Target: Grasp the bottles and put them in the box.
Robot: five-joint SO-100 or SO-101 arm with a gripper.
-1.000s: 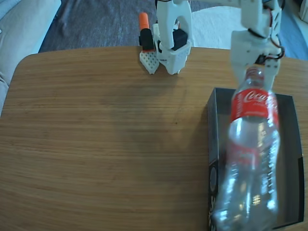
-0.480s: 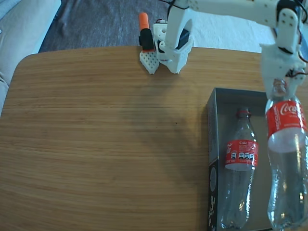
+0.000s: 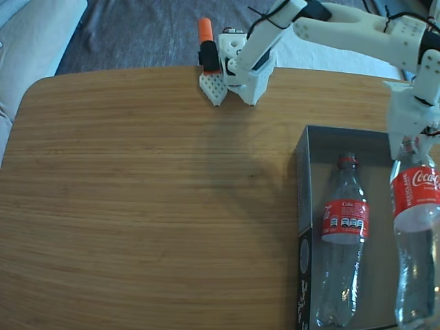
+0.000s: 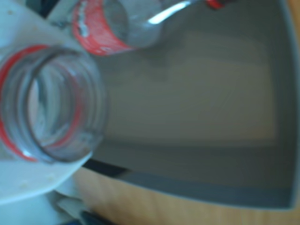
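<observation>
The wooden table fills most of the fixed view, its rounded far left corner in sight and its wide left and middle stretch bare. At its right side lies the dark cardboard box, long side running toward the camera, white print on its left outer wall near the bottom edge of the picture; its right wall is partly hidden by the held bottle.

The white arm reaches from its base at the table's far edge across to the box's far right corner. Its gripper pinches the neck of one Coca-Cola bottle, which hangs over the right half of the box, at the frame's right edge. In the wrist view this bottle's open mouth sits close against a white finger, with the grey box floor clear beside it.

A second bottle lies in the box's left half, near the left wall, neck pointing toward the far end.
</observation>
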